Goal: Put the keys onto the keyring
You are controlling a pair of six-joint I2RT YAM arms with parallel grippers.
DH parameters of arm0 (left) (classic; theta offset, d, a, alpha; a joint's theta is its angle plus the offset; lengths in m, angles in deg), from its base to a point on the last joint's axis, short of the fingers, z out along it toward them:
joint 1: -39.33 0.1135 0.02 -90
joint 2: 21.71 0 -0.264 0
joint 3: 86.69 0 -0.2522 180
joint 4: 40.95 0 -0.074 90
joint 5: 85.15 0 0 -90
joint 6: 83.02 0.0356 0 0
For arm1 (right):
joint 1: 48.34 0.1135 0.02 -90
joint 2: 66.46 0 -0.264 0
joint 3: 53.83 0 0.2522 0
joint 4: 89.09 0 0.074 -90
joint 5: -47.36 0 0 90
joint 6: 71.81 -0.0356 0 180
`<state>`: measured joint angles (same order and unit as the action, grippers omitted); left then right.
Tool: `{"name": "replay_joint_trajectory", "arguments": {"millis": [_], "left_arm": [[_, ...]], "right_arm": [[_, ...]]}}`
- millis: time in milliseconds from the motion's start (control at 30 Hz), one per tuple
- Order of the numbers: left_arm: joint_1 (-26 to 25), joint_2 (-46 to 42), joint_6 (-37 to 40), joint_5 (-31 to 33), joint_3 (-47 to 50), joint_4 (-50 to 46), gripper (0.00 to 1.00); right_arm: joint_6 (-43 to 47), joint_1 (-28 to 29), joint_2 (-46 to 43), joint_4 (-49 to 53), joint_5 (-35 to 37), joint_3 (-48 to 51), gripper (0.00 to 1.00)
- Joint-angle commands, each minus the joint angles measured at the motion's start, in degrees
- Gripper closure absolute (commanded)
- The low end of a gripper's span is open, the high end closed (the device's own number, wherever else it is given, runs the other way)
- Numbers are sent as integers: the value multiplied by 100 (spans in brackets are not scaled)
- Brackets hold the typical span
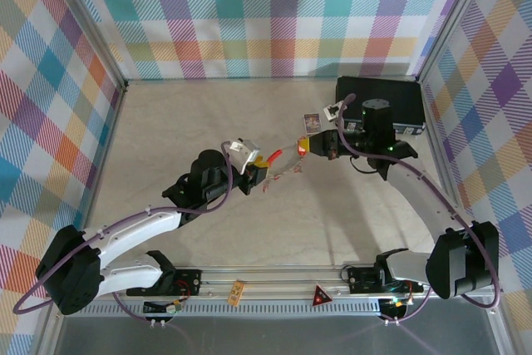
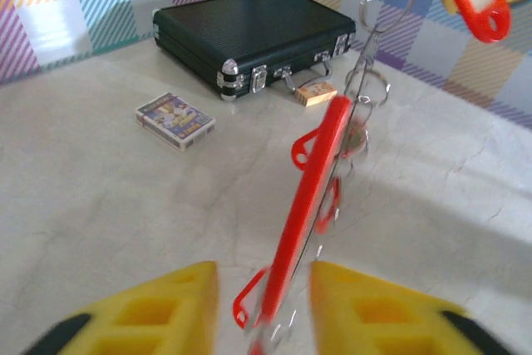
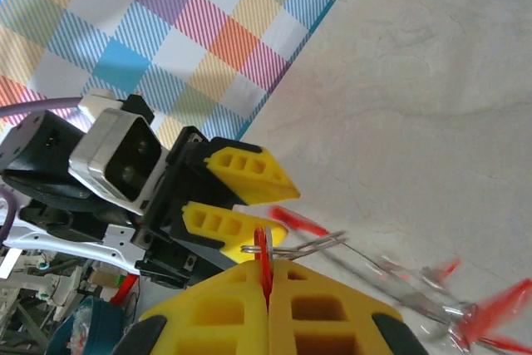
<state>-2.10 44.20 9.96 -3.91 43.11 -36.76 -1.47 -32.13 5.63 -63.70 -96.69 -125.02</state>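
My left gripper stands open, its yellow fingers on either side of a long red key seen edge-on and blurred, touching neither finger. The keyring, a thin chain of metal loops, runs from that key up to the right gripper. My right gripper is shut on another red key, which has a wire loop of the keyring through it. In the top view both grippers meet mid-table, left gripper and right gripper, with red keys between them. More red keys dangle lower on the ring.
A black case lies at the back right, with a card deck and a small box in front of it. Plaid walls enclose the table on three sides. A small orange tag and red triangle sit on the front rail.
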Motion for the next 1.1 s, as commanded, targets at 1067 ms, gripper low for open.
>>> {"name": "replay_joint_trajectory", "arguments": {"millis": [1067], "left_arm": [[724, 754, -500, -394, -1101, 530, 58]], "right_arm": [[2821, 553, 987, 3609, 1092, -2583, 100]]}}
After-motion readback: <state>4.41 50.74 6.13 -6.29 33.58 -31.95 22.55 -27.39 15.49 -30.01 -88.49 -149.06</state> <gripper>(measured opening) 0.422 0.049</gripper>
